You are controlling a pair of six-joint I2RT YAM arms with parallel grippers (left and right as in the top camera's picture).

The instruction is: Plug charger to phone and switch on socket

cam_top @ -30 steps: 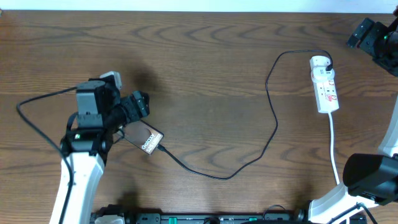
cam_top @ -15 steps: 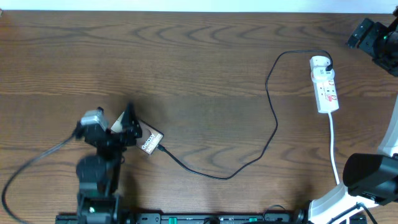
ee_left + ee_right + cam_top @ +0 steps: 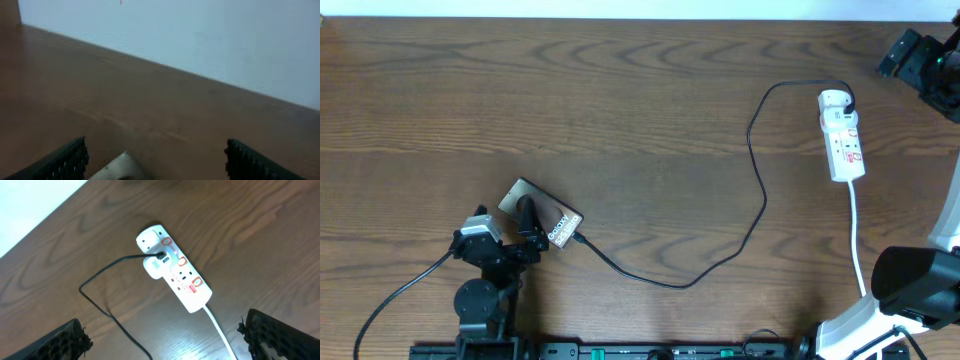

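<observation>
Left tool [image 3: 156,162] retracting off phone [image 3: 558,226], jaws released; charger [image 3: 760,200] appearing plugged in. Right tool [image 3: 165,337] hanging wide-open over socket [image 3: 843,140]; switch pending.

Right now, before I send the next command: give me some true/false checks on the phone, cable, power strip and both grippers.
1. The cable runs from the power strip to the edge of the phone. True.
2. The left gripper is shut on the phone. False: it is open and holds nothing; only a corner of the phone shows below it.
3. The right gripper is open and clear of the power strip. True.
4. The cable is pulled out of the power strip. False: its plug sits in the strip near the rounded end.
5. The phone lies right beside the power strip. False: they are far apart across the table.
</observation>
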